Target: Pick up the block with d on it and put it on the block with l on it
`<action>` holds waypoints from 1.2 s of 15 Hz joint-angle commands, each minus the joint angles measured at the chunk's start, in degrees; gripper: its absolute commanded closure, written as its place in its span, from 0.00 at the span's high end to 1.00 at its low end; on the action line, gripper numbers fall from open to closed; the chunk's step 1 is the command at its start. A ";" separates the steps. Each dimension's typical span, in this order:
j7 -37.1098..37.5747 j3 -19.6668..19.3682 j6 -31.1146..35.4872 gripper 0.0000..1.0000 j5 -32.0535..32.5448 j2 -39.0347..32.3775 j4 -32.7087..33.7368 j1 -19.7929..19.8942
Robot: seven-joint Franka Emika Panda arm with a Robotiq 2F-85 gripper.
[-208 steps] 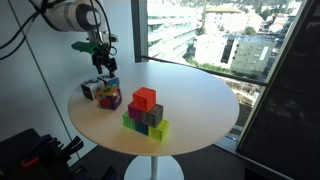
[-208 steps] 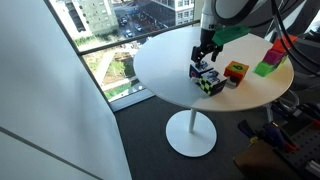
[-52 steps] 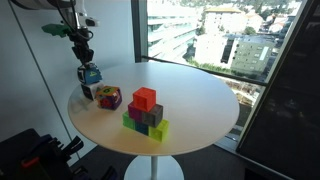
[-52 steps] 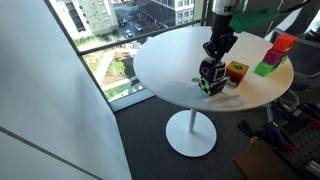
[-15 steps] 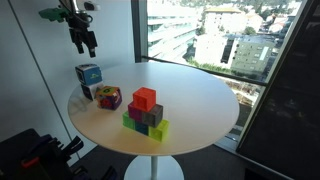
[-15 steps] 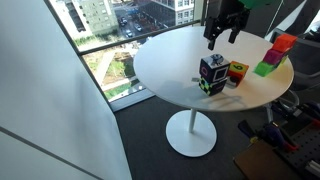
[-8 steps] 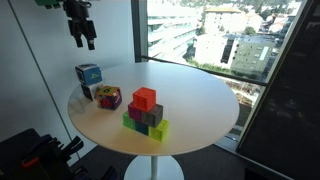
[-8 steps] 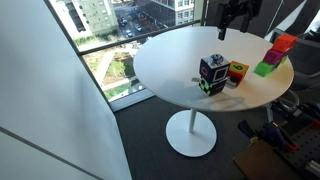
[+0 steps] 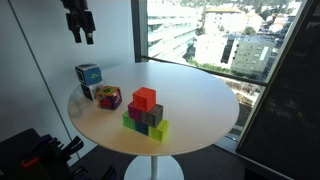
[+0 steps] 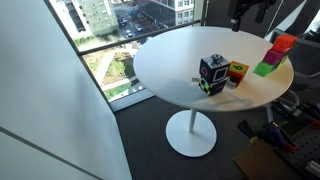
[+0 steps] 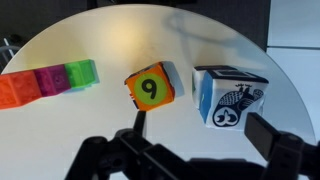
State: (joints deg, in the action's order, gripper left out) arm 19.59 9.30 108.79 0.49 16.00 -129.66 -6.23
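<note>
The blue-teal block with d on it (image 9: 88, 73) rests on top of the whitish block with l on it (image 9: 88, 91) near the table's edge. The two-cube stack also shows in an exterior view (image 10: 212, 68), with the lower cube (image 10: 210, 85) beneath. In the wrist view I see the top cube (image 11: 230, 95) from above; the lower cube is partly hidden under it. My gripper (image 9: 79, 26) (image 10: 245, 13) is open and empty, high above the table, well clear of the stack. Its fingers (image 11: 205, 130) frame the bottom of the wrist view.
A magenta-and-yellow cube (image 9: 110, 98) (image 10: 236, 72) (image 11: 152, 88) sits right beside the stack. A pile of orange, purple, grey and green blocks (image 9: 145, 110) (image 10: 275, 55) (image 11: 50, 80) stands mid-table. The round white table (image 9: 200, 110) is by a window.
My gripper has risen further up and away from the two-cube stack. The blue-teal block is now on top of the whitish block, no longer beside it; the other blocks have not moved.
</note>
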 commanded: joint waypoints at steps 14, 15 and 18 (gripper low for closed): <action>-7.61 -2.48 -2.83 1.00 -1.75 4.92 -0.26 0.95; -7.63 -2.51 -2.84 1.00 -1.76 4.97 -0.31 0.95; -7.64 -2.51 -2.84 1.00 -1.76 4.97 -0.38 0.95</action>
